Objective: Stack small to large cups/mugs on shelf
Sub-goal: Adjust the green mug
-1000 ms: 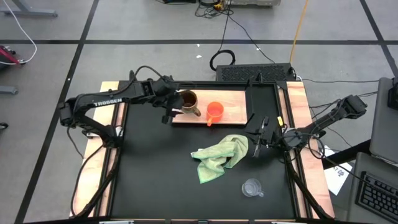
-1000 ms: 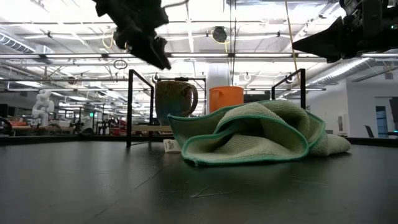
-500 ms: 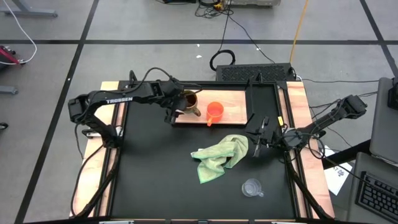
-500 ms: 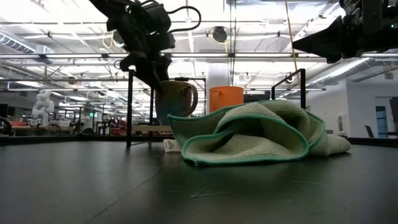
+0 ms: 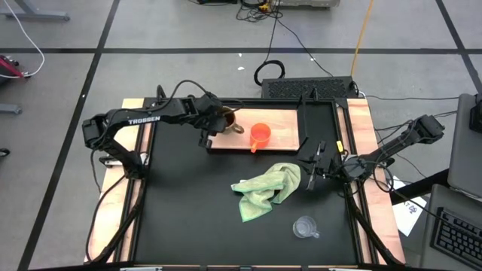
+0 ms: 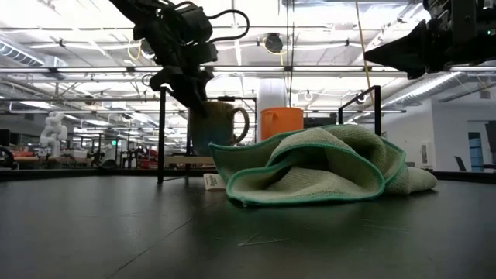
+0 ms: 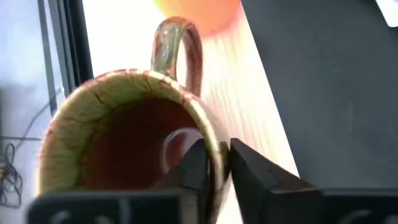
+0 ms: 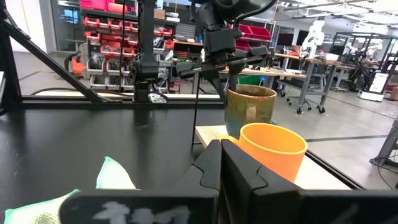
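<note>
Two fingers of the left gripper (image 7: 214, 171) pinch the rim of the glossy brown glazed mug with a handle (image 5: 228, 120), one inside and one outside the wall, as it stands on the light wooden shelf board with black end brackets (image 5: 282, 135), just beside the small orange handled cup (image 5: 260, 135). The right gripper (image 5: 312, 172) waits closed, well apart, past the crumpled light green cloth (image 5: 265, 190); the small clear glass cup (image 5: 305, 226) sits beyond that cloth. With so thin a hold on a slick rim, the mug could tilt, slip free or knock the orange cup.
</note>
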You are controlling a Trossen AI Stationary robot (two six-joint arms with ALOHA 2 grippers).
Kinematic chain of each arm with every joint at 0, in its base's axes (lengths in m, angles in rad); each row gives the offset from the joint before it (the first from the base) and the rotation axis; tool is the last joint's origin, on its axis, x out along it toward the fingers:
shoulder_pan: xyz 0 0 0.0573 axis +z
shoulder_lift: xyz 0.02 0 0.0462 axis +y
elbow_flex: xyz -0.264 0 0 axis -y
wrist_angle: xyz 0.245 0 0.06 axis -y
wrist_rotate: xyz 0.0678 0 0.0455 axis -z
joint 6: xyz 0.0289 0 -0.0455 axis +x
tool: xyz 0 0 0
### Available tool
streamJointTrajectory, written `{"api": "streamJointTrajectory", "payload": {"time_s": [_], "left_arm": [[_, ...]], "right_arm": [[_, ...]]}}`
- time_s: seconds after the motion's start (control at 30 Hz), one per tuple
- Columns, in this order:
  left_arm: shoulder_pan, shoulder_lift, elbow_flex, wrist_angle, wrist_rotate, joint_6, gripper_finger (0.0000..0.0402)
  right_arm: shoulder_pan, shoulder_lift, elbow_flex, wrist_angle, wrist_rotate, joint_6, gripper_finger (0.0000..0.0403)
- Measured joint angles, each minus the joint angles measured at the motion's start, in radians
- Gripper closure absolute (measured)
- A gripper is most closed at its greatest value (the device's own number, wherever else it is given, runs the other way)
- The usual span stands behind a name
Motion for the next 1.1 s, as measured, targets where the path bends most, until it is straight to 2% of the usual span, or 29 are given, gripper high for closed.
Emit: {"api": "streamJointTrajectory", "payload": {"time_s": [0.1, 0.33, 0.5, 0.73, 0.97, 1.1], "left_arm": [[0.005, 0.0, -0.001, -0.008, -0.013, 0.021, 0.0375], [0.017, 0.0, 0.001, -0.019, -0.005, 0.149, 0.0372], [0.017, 0.003, 0.092, -0.148, -0.005, 0.244, 0.0373], [0.039, 0.0, 0.243, -0.357, 0.156, 0.419, 0.0373], [0.066, 0.0, 0.278, -0.38, 0.208, 0.553, 0.0373], [0.088, 0.0, 0.278, -0.397, 0.309, 0.572, 0.0373]], "right_arm": [[0.0, 0.0, 0.0, 0.0, 0.0, 0.0, 0.0403], [0.0, 0.0, 0.0, 0.0, 0.0, 0.0, 0.0403], [0.0, 0.0, 0.0, -0.003, 0.0, 0.0, 0.0403], [0.0, 0.0, -0.001, -0.008, 0.0, 0.02, 0.0403], [0.0, 0.0, -0.001, 0.004, 0.0, 0.019, 0.0403], [0.0, 0.0, -0.001, 0.008, 0.0, 0.006, 0.0403]]}}
